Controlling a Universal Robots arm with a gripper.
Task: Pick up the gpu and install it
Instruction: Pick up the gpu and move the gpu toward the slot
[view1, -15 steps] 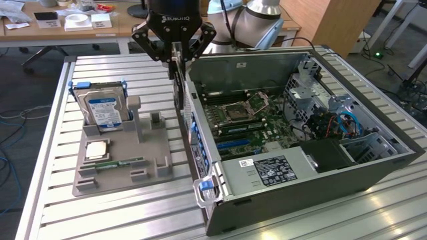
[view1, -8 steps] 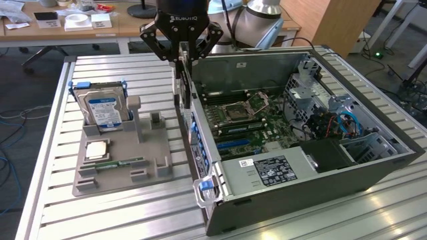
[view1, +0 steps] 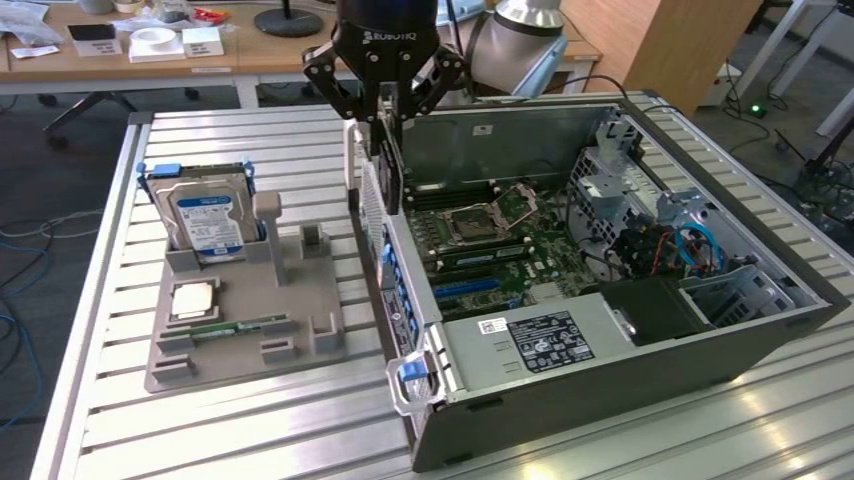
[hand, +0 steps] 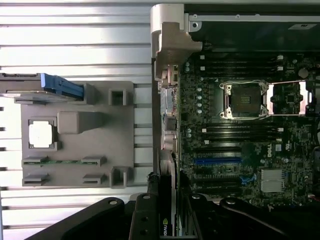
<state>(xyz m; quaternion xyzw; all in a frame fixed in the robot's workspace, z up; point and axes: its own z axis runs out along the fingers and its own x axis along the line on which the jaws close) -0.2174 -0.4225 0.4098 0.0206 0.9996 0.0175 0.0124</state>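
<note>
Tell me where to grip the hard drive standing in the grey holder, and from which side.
Take the hard drive by its free top edge, from straight above, jaws on the labelled face and the back. It stands upright, lower end seated in the grey holder, so lifting upward looks the clear way out.

**Bench surroundings: holder and open case**

Slatted metal table carries a grey holder. Just beside it, on the exterior view's right, an open PC case lies on its side.

In the holder:
- hard drive upright at the far end
- CPU chip flat in a recess
- RAM stick lying in a slot

In the case:
- motherboard with open CPU socket
- labelled power supply
- blue cables

Wooden desk stands behind.
</note>
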